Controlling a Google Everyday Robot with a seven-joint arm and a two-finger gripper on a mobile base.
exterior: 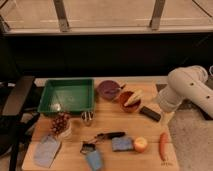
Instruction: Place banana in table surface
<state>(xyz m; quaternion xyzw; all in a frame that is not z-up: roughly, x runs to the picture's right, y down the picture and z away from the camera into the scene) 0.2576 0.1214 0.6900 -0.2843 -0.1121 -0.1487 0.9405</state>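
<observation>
Banana (133, 97) in the red bowl (129, 106), right of centre, not yet on the table surface (125, 124). Gripper (152, 114) just right of that bowl, low over the wood, at the end of the white arm (187, 90) reaching in from the right edge; open or closed, cannot tell.

Likely trouble from here:

- Slipping. Smooth, curved fruit, so with a shallow or off-centre pinch probably slides out on the lift and drops back or rolls off.
- Catching the bowl. Coming in low from the side risks hitting the rim, tipping the bowl or shoving it into the purple bowl (108, 90) touching it on the left.
- Crowded landing. Carrot (163, 145), apple (141, 145) and blue sponge (121, 144) lower right, black-handled tool (107, 135) at centre; safest on the bare strip below the red bowl, else a knock to a neighbour.
- Releasing too high: likely bounces and rolls toward the right edge.
</observation>
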